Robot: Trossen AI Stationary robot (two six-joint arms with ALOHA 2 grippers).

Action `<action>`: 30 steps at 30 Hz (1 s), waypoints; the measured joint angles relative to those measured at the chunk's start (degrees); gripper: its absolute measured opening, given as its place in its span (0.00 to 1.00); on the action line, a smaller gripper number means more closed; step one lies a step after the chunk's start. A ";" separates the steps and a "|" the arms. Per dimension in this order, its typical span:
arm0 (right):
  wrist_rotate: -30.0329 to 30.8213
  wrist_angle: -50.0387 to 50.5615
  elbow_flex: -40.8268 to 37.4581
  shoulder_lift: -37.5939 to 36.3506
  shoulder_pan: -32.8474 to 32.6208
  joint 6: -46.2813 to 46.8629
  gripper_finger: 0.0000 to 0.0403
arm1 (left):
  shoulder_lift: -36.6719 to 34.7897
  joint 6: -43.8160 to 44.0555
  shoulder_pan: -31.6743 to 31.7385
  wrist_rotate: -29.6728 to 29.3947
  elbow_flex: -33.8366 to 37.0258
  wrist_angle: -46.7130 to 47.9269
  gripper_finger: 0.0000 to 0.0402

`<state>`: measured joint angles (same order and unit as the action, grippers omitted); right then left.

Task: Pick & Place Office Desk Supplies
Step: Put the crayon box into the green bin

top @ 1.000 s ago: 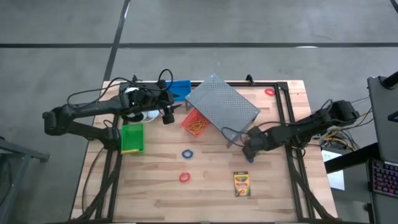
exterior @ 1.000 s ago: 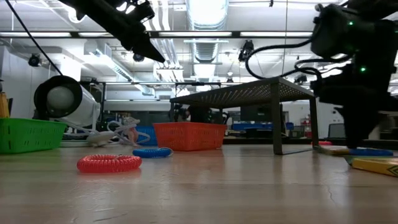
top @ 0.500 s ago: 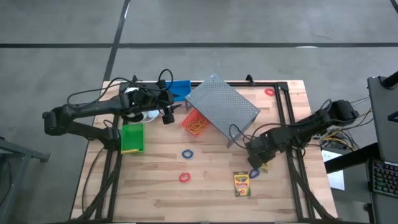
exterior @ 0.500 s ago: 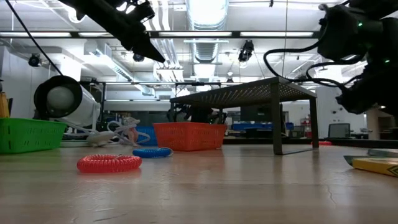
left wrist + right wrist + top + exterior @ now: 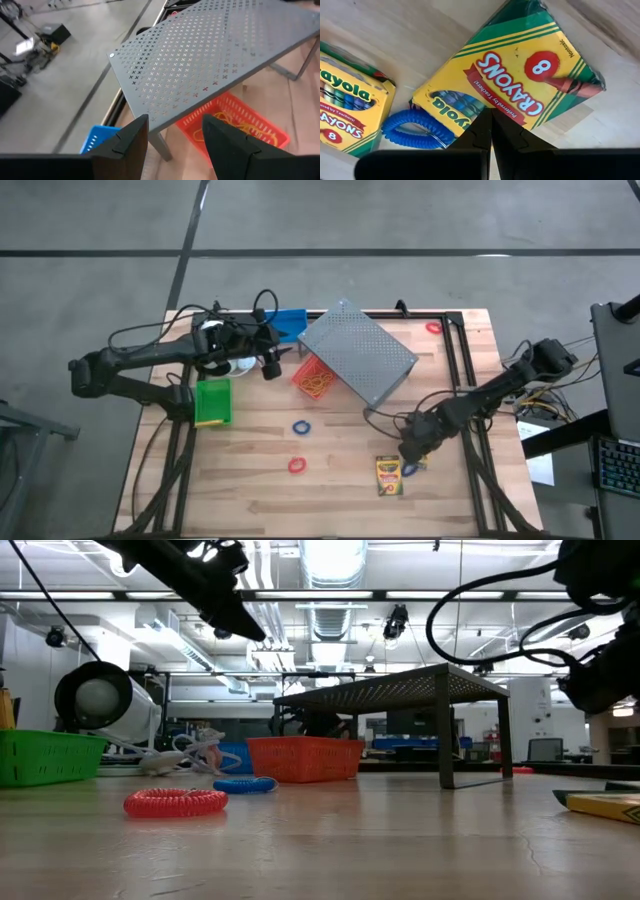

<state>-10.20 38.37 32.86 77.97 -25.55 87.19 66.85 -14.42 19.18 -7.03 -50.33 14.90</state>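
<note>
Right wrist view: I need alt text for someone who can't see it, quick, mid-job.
The shut right end effector points down at a yellow-and-green crayon box printed with an 8, lying on the wooden table. A coiled blue ring band sits against that box's edge, and a second crayon box lies beside the band.

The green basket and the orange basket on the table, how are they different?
The green basket sits out in the open near the table's left edge; the orange basket is tucked partly under the grey metal rack. The orange one holds yellowish loops; the green one has a yellow item at its front end. Both are small plastic baskets resting upright on the wood.
</note>
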 joint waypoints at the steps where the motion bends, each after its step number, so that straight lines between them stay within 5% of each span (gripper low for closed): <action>1: 0.27 0.00 0.00 -0.02 -0.12 0.14 0.02 | 0.00 1.24 0.00 0.13 0.00 0.00 0.47; 11: 6.18 0.15 0.31 -0.02 -0.12 -6.09 0.02 | 0.00 8.45 -7.67 10.86 0.00 -1.18 0.47; 23: 20.81 -0.22 0.17 0.04 -0.06 -0.38 0.02 | 0.00 16.92 -33.78 -9.17 -1.23 -10.93 0.47; 30: 25.33 -8.45 -0.82 0.18 0.01 -1.83 0.02 | 0.00 23.08 -38.28 -10.07 -1.05 -11.02 0.47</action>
<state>15.13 29.92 32.04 78.15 -25.54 85.36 66.85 8.65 -19.10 -17.10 -51.38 3.87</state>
